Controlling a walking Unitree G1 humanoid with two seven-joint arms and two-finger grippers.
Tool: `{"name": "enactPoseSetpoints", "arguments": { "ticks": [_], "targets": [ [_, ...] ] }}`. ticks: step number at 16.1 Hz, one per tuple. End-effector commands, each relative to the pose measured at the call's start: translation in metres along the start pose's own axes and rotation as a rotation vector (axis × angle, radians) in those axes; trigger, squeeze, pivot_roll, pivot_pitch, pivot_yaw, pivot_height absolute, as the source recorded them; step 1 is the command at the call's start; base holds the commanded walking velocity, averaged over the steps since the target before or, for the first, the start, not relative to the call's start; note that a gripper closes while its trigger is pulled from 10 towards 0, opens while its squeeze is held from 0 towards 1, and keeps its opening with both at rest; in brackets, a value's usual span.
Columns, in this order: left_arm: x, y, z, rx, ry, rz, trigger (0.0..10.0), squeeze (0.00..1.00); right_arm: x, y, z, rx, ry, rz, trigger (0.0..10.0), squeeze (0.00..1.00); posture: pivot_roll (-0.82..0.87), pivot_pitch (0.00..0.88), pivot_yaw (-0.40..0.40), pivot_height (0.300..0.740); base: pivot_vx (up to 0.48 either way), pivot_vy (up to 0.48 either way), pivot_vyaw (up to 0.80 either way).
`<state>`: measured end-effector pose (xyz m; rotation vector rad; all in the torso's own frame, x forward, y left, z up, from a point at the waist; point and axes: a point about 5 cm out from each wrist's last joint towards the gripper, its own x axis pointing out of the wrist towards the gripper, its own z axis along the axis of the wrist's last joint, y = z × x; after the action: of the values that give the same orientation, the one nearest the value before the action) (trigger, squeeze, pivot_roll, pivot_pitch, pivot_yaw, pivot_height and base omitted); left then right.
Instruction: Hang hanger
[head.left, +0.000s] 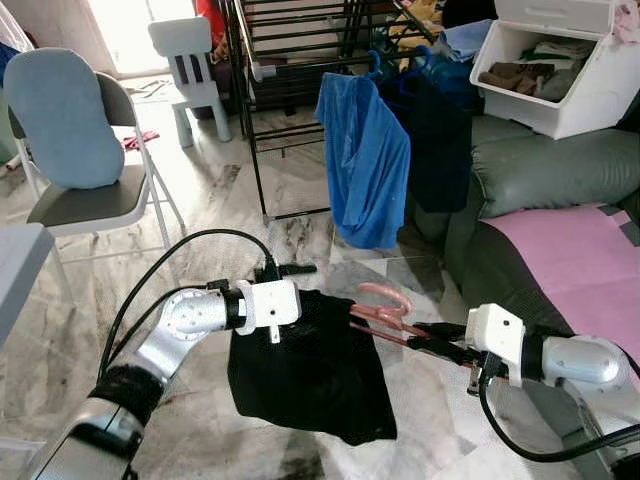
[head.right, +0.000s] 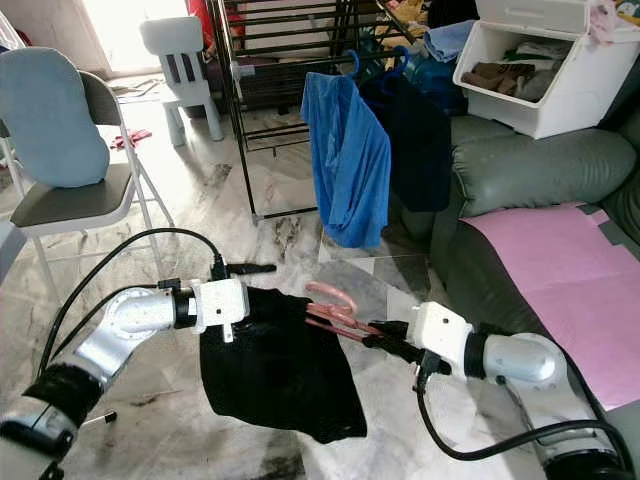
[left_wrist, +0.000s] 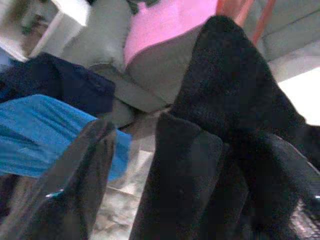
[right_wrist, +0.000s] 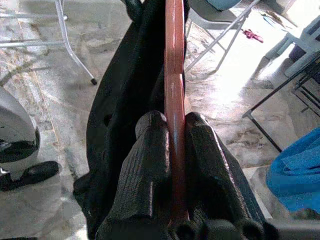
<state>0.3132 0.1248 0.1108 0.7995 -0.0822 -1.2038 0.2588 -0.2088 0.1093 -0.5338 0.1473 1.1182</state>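
Hanger (head.left: 385, 310), pink, carries a black garment (head.left: 310, 365); right tool (head.left: 428, 340) clenches its end, left tool (head.left: 290, 270) is open around the cloth, rack (head.left: 300, 110) ahead beyond both.

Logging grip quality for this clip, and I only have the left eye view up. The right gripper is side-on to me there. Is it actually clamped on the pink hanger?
Observer: Yes. In the right wrist view the right gripper has both fingers pressed against the flat sides of the pink hanger.
Operator: And the left one, is it on the garment or the hanger?
Observer: Around the garment, but open. The left wrist view shows the black garment bunched between the left gripper fingers.
Operator: Is the hanger inside the garment?
Observer: The right wrist view shows its bar running into the black cloth; how far in cannot be seen.
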Motion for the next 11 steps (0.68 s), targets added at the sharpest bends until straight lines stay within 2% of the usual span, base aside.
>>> {"name": "enactPoseSetpoints", "arguments": {
  "ticks": [1,3,5,11],
  "targets": [
    [0.0,0.0,-0.004,-0.031,0.026,-0.061,0.0,0.0,0.002,-0.008,0.01,-0.062,-0.042,-0.026,10.0,0.0,-0.11,0.0,0.036,0.74,0.0,0.0,0.0],
    [-0.001,0.008,-0.007,-0.1,0.059,-0.1,0.0,0.0,0.004,-0.009,0.011,-0.09,-0.045,-0.037,10.0,0.0,-0.11,0.0,0.039,0.74,0.0,0.0,0.0],
    [0.001,0.014,-0.009,-0.156,0.061,-0.091,0.0,0.0,0.006,-0.01,0.011,-0.103,-0.05,-0.054,10.0,0.0,-0.12,0.0,0.043,0.74,0.0,0.0,0.0],
    [0.003,0.024,-0.009,-0.174,0.091,-0.118,0.0,0.0,0.006,-0.008,0.008,-0.132,-0.039,-0.049,10.0,0.0,-0.12,0.0,0.05,0.74,0.0,0.0,0.0]
  ]
}}
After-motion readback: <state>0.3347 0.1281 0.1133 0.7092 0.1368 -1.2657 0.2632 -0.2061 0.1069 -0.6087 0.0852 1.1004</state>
